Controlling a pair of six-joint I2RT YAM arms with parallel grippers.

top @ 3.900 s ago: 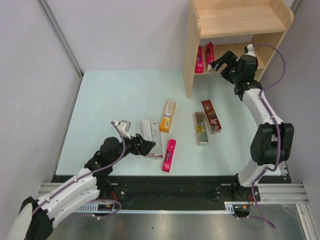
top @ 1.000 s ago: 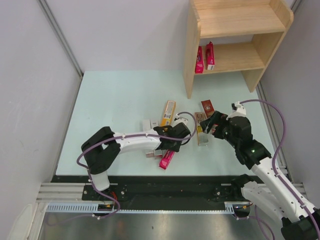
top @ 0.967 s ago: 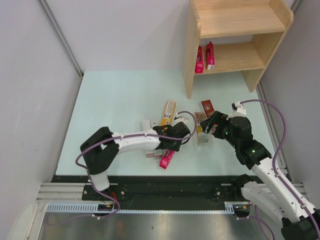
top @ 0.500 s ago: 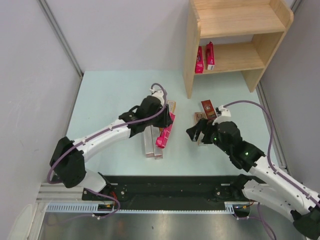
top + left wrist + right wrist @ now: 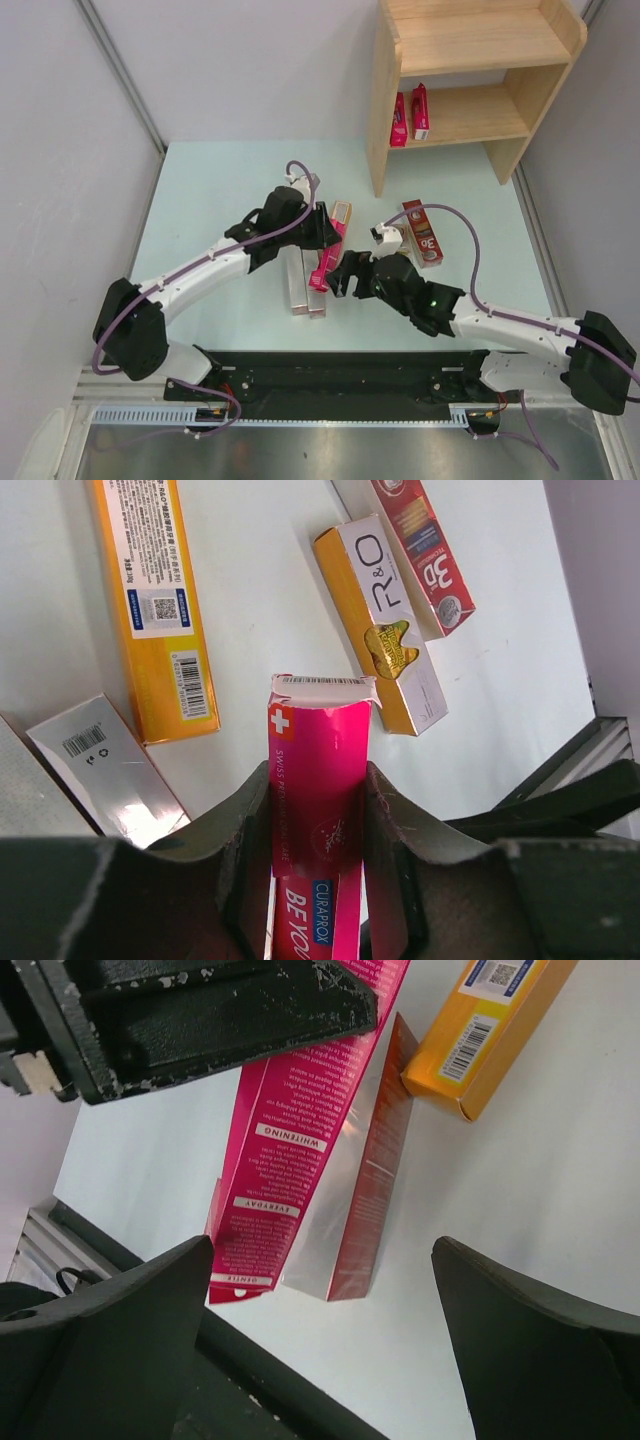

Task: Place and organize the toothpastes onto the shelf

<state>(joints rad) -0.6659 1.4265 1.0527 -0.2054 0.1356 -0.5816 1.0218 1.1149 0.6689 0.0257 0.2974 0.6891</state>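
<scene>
My left gripper point(image 5: 322, 235) point(image 5: 318, 820) is shut on a magenta toothpaste carton point(image 5: 322, 270) point(image 5: 318, 760), held tilted above the table. My right gripper point(image 5: 345, 280) point(image 5: 320, 1330) stands open just right of that carton's lower end point(image 5: 290, 1130), touching nothing. Flat on the table lie two silver cartons point(image 5: 297, 285), an orange one point(image 5: 341, 213) point(image 5: 150, 590), a gold one point(image 5: 380, 620) and a dark red one point(image 5: 422, 232) point(image 5: 420, 550). The wooden shelf point(image 5: 380, 110) stands at the far right, with two magenta cartons point(image 5: 409, 114) upright on its lower board.
The right arm point(image 5: 500, 325) lies across the table's right front and hides part of the gold carton from above. The black rail point(image 5: 330, 365) runs along the near edge. Grey walls close in the left and back.
The left gripper has carried the magenta carton up and back from near the front edge. The right arm has swung left and low, bringing its open gripper beside the carton.
</scene>
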